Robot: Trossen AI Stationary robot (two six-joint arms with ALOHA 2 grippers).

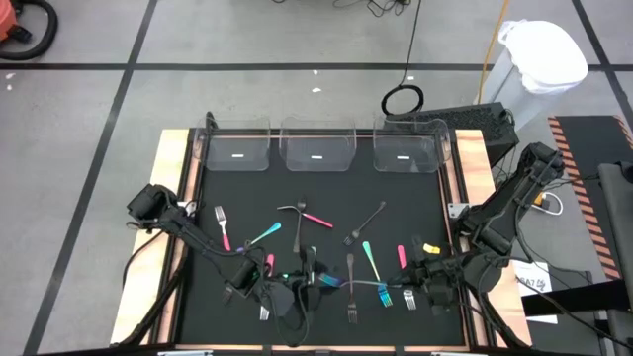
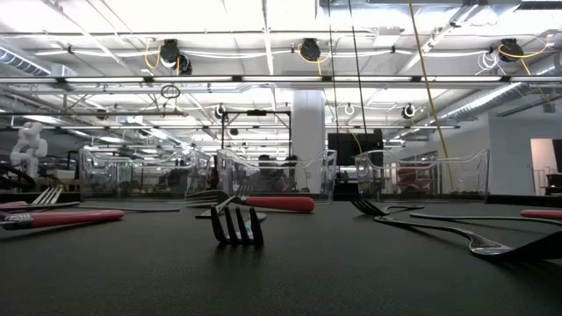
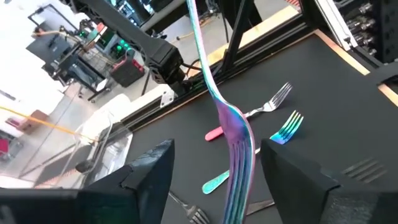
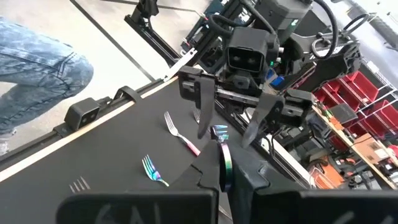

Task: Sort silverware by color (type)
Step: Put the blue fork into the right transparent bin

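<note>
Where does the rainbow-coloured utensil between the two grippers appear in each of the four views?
High view: utensil low centre, between left gripper and right gripper.
Low view: not found.
Left wrist view: centre, between open fingers.
Right wrist view: bottom centre, pinched.
Shared landmark: black mat.

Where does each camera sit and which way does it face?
High: overhead, straight down; table, left arm, right arm.
Low: table height, facing the bins; no arm.
Left wrist: past open left claw flanking the iridescent utensil.
Right wrist: past right claw gripping it, facing the left arm.
Shared: both wrists show that utensil.
</note>
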